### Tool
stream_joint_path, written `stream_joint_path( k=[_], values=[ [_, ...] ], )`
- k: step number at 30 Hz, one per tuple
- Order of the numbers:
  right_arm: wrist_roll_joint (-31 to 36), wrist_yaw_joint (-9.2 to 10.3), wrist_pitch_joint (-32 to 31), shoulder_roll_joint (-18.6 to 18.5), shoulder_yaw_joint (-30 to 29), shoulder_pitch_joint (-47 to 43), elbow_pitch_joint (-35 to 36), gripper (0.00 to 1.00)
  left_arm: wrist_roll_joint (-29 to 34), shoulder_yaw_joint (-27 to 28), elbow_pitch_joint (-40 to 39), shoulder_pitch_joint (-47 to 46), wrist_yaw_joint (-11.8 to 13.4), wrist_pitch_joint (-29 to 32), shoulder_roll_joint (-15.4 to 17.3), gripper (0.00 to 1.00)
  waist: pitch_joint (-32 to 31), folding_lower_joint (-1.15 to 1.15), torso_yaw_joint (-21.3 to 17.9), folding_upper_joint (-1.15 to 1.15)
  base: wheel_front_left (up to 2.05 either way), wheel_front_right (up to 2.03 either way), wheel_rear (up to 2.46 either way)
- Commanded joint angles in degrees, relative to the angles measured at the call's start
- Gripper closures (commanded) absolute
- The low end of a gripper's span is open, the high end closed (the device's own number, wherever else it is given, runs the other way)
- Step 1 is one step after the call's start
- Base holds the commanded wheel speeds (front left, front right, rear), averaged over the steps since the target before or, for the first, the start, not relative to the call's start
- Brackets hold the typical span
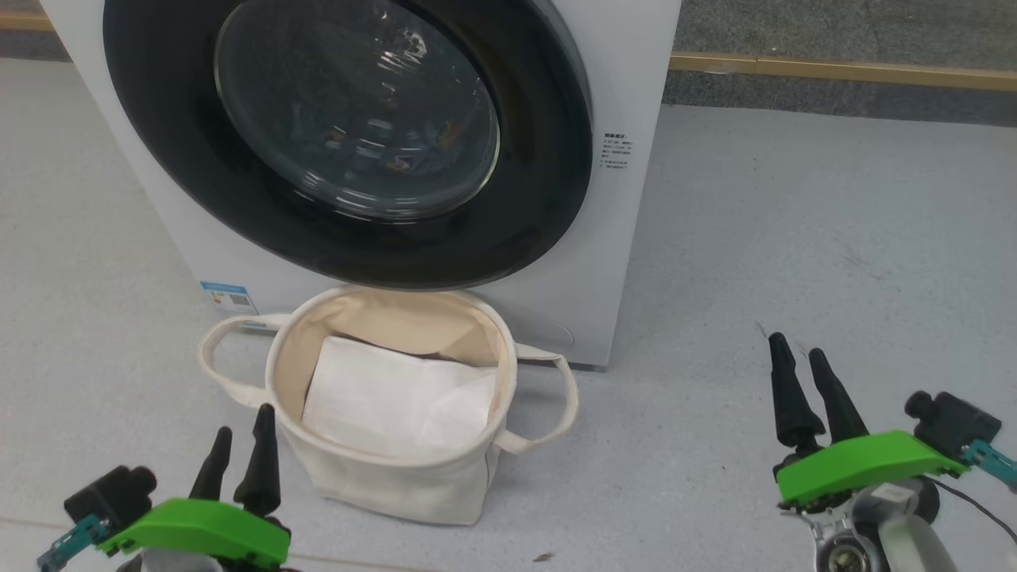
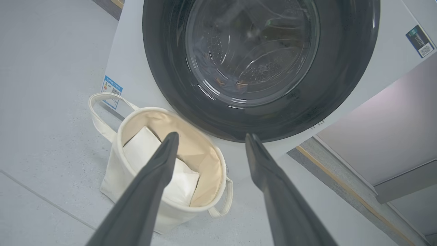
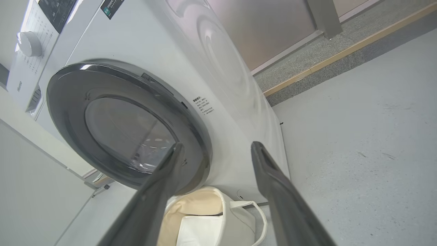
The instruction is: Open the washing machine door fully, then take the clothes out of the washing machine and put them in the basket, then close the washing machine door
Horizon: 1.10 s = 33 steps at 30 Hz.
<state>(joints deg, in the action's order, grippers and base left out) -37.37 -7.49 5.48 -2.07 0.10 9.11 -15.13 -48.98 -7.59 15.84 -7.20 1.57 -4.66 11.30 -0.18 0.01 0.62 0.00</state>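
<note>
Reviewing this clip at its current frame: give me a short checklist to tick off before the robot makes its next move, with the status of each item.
1. The left gripper is empty, jaws apart: ok.
2. The right gripper is empty, jaws apart: ok.
3. The basket stands upright with its mouth open, in front of the washing machine: ok.
4. The washing machine door is fully open: not ok, it is only slightly ajar.
5. The clothes are inside to collect: ok, blue and orange fabric shows through the window.
6. The door's swing will clear the basket rim just below it: cannot tell.
</note>
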Motion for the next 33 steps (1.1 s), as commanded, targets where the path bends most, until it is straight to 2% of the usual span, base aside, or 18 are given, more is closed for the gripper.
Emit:
stream_joint_path(
  k=[1, 16, 23, 33],
  values=[
    [1.57, 0.0, 0.77, -0.43, 1.15, 3.27, 2.03, 0.0, 1.51, 0.99, -1.51, -3.4, 0.28, -0.73, 1.88, 0.0, 0.0, 0.0, 0.0, 0.0, 0.0, 0.0, 0.0],
    [13.39, 0.0, 3.29, -0.54, 2.87, 4.88, 2.34, 0.0, 16.1, -4.08, -0.88, -7.09, 4.56, -2.97, 5.61, 0.0, -0.73, 0.0, 0.25, 0.0, 0.0, 0.0, 0.0],
    [17.72, 0.0, 4.46, -0.59, 3.04, 5.38, 1.88, 0.0, 20.13, -5.96, -1.34, -8.13, 5.13, -4.16, 6.31, 0.0, -1.23, 0.0, 0.33, 0.0, 0.0, 0.0, 0.0],
    [22.25, 0.0, 6.13, -0.66, 1.92, 6.14, 1.54, 0.0, 21.96, -5.88, -2.58, -8.56, 4.59, -6.55, 6.84, 0.0, -2.04, 0.0, 0.0, 0.0, 0.0, 0.0, 0.0]
  ],
)
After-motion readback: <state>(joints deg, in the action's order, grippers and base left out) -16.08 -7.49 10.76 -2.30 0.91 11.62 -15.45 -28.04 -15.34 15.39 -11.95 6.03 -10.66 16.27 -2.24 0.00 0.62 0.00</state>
